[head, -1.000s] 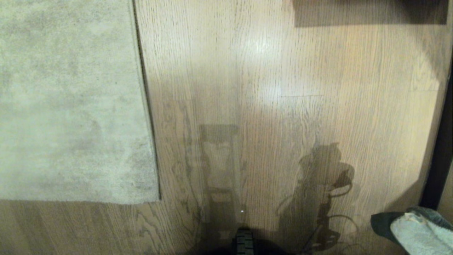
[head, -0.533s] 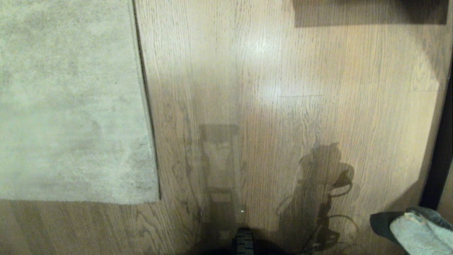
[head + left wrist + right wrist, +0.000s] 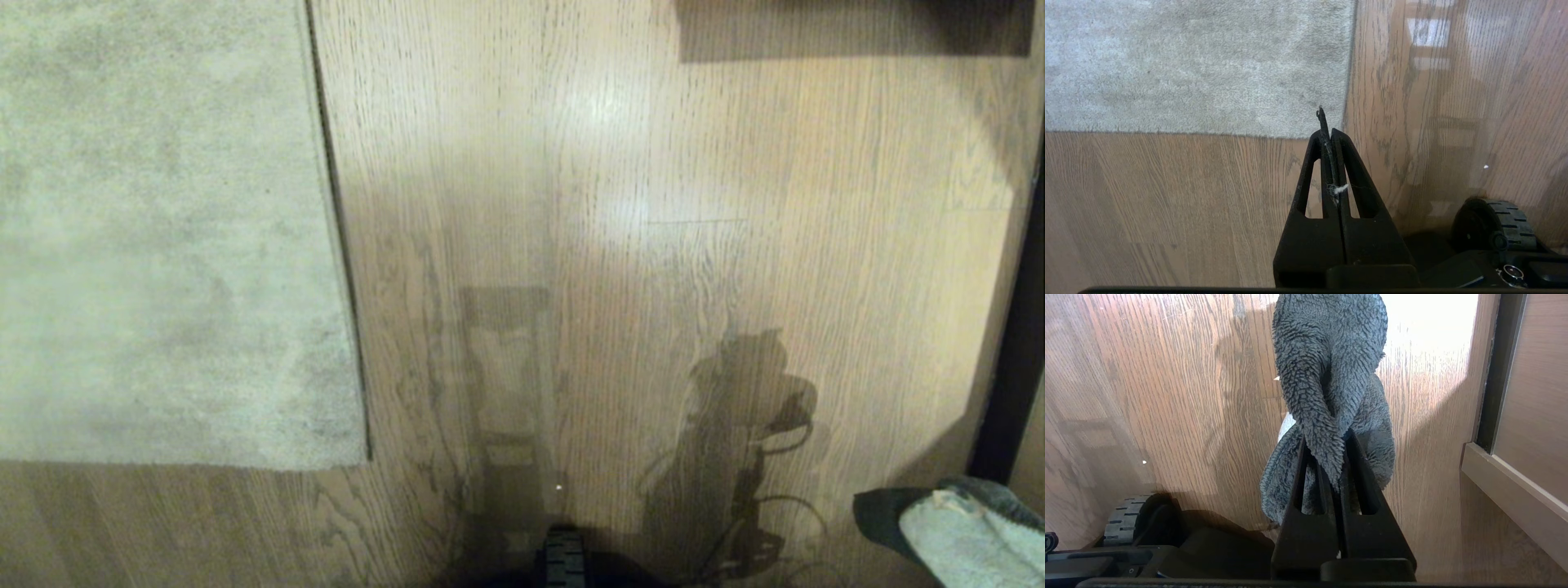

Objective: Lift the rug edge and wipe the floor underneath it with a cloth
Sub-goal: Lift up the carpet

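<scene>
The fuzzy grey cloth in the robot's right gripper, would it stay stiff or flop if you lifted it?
Probably floppy: the fuzzy grey terry cloth twists and droops around the shut right gripper. Likely light too, since one pinch holds it. Its shaggy pile should not slip easily.

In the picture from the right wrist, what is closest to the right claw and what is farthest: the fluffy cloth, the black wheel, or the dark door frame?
1. The cloth: pinched in the shut right gripper, so it touches.
2 and 3. The wheel, low on the robot's base to one side, and the door frame on the other side are too close to call.
</scene>
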`<state>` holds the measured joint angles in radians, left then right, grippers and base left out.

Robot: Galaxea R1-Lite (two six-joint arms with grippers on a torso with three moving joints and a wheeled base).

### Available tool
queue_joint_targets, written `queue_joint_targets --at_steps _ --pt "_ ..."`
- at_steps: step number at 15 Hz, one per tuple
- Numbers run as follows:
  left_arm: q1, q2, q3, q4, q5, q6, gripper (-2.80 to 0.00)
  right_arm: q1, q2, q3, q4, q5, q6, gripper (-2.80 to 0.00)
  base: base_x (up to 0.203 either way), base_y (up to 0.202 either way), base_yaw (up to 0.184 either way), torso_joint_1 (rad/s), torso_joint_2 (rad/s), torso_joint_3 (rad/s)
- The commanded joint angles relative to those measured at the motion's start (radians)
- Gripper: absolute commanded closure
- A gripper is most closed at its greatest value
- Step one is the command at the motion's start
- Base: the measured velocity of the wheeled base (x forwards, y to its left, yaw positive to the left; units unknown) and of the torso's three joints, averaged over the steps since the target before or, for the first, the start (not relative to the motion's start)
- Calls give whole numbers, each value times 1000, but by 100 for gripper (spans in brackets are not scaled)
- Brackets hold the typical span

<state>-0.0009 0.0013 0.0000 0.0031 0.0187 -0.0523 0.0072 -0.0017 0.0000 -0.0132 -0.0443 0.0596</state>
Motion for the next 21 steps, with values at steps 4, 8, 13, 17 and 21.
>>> queue_joint_targets --at_steps 4,8,13,17,21 --pt "-1 0 0 -2 1 -1 0 0 2 0 -1 0 0 0 0 0 0 0 0 0" --pt "1 63 0 1 0 -3 0 0 2 0 -1 -1 11 0 0 0 0 0 0 0" --pt "-5 135 0 1 -7 11 0 0 2 0 -2 -3 23 0 0 0 0 0 0 0" --pt "-7 151 -88 26 -71 5 0 0 2 0 -2 -3 24 0 0 0 0 0 0 0" --pt "-25 227 -160 27 -108 -30 0 0 2 0 -2 -3 25 0 0 0 0 0 0 0"
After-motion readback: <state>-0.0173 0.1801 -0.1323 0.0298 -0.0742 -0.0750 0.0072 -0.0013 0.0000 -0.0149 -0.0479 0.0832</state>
